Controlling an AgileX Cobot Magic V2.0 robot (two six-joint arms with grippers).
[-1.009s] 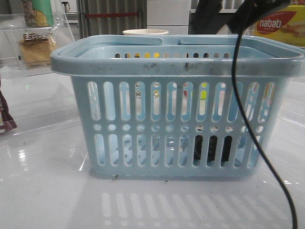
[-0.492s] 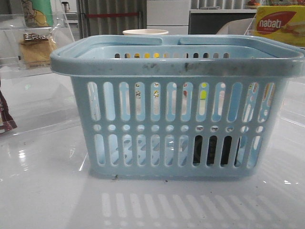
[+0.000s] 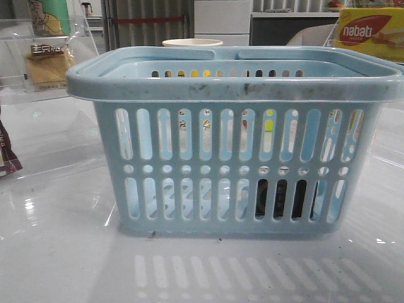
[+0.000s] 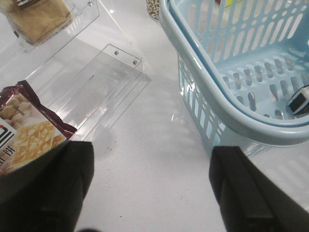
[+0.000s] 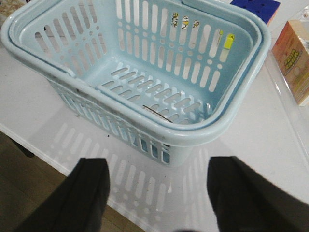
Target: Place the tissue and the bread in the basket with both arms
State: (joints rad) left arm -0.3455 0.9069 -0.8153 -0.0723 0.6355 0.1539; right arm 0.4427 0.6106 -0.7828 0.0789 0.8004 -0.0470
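Note:
The light-blue basket (image 3: pixel 233 151) stands mid-table; it also shows in the left wrist view (image 4: pixel 231 92) and the right wrist view (image 5: pixel 145 72). The black tissue packet (image 4: pixel 300 100) lies on the basket floor and shows dark through the slots (image 3: pixel 281 199). The wrapped bread (image 3: pixel 47 66) sits in a clear holder at the back left, outside the basket, and also shows in the left wrist view (image 4: pixel 41 19). My left gripper (image 4: pixel 149 193) is open and empty over the table, left of the basket. My right gripper (image 5: pixel 157 193) is open and empty near the table's front edge.
A yellow-and-red nabati box (image 3: pixel 369 35) stands at the back right. A paper cup (image 3: pixel 192 43) stands behind the basket. A snack packet (image 4: pixel 26 133) and clear acrylic trays (image 4: pixel 104 82) lie by my left gripper. The table edge (image 5: pixel 43 154) drops to floor.
One second ago my right arm and its black cable hung over the basket's right side in the front view. They have left that view. The basket has not moved.

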